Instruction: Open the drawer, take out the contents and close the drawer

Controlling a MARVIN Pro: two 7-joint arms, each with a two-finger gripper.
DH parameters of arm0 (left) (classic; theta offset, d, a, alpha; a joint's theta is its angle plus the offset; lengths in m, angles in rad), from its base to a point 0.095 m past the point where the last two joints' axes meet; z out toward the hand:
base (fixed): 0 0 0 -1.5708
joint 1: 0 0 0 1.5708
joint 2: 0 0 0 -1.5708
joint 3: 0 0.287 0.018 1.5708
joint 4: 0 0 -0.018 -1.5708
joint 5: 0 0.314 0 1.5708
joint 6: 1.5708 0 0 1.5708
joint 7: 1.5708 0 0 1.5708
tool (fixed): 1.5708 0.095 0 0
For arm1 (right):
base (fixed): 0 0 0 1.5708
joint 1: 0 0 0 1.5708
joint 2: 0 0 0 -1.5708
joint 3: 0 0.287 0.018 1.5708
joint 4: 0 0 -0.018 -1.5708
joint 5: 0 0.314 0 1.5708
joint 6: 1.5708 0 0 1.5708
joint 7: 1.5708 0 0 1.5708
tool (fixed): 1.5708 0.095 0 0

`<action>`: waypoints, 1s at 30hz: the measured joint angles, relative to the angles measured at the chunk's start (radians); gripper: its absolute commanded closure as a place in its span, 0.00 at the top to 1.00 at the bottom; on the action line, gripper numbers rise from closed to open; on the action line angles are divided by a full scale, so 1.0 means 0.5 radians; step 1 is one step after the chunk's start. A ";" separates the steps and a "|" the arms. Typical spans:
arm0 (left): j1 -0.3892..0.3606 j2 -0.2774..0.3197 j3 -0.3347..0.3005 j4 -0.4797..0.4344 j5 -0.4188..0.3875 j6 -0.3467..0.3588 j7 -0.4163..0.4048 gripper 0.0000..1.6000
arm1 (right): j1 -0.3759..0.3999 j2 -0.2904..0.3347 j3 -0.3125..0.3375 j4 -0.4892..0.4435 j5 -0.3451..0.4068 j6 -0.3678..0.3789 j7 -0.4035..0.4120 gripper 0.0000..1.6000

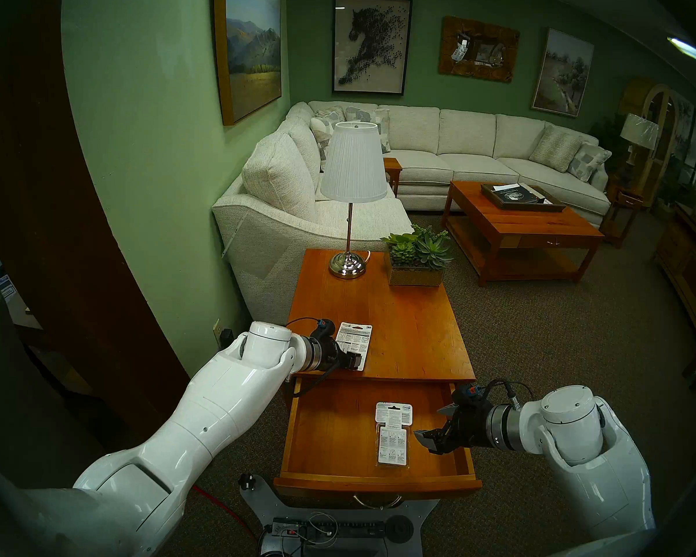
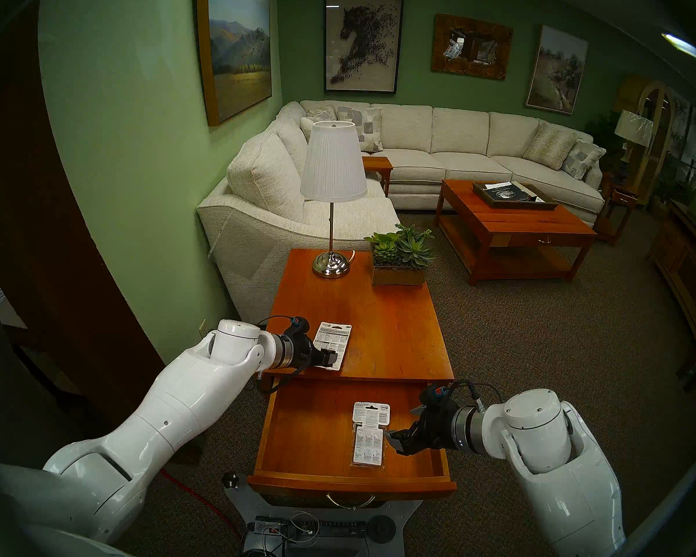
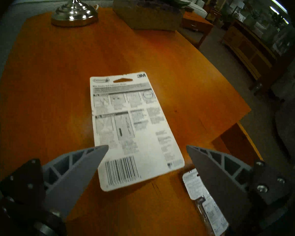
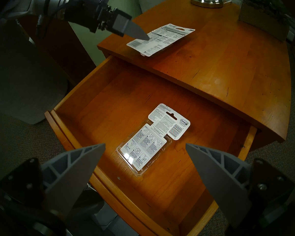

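Note:
The drawer (image 1: 326, 431) of the orange-brown end table stands pulled far out towards me, its silver handle (image 1: 376, 502) at the front. One of the contents, a clear blister pack (image 1: 393, 435) (image 4: 152, 140), lies flat on the drawer floor right of centre. My right gripper (image 1: 428, 421) (image 4: 145, 144) hovers open just right of it, holding nothing. The other, a white 3M card (image 1: 356, 339) (image 3: 126, 111), rests on the tabletop near its front left corner. My left gripper (image 1: 352, 361) (image 3: 146, 147) is open over the card's near end, fingers apart on either side and not gripping it.
A lamp (image 1: 348, 222) and a succulent planter (image 1: 416, 262) stand at the tabletop's far end. A white sofa (image 1: 278, 206) runs along the left and back. A coffee table (image 1: 515, 226) sits far right. My base with a power strip (image 1: 338, 530) is under the drawer front.

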 measured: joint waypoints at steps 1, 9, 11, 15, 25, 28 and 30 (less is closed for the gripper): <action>0.017 0.025 -0.003 -0.028 -0.001 -0.003 -0.021 1.00 | 0.000 0.000 0.000 0.001 0.000 0.000 0.000 1.00; 0.107 0.180 -0.037 -0.211 -0.024 -0.026 -0.150 1.00 | 0.000 0.000 -0.002 0.008 0.002 -0.001 -0.001 1.00; 0.133 0.218 -0.040 -0.254 -0.031 -0.028 -0.190 1.00 | 0.000 0.000 -0.002 0.009 0.003 -0.001 -0.001 1.00; 0.209 0.302 -0.036 -0.357 -0.050 -0.028 -0.287 1.00 | 0.000 0.001 -0.003 0.011 0.004 -0.001 -0.002 1.00; 0.428 0.494 0.065 -0.605 -0.085 -0.027 -0.529 1.00 | 0.000 0.001 -0.005 0.012 0.006 -0.002 -0.003 1.00; 0.488 0.555 0.082 -0.679 -0.089 -0.038 -0.581 1.00 | 0.000 0.002 -0.005 0.012 0.007 -0.002 -0.003 1.00; 0.522 0.596 0.083 -0.726 -0.089 -0.053 -0.605 1.00 | 0.000 0.002 -0.005 0.011 0.008 -0.002 -0.004 1.00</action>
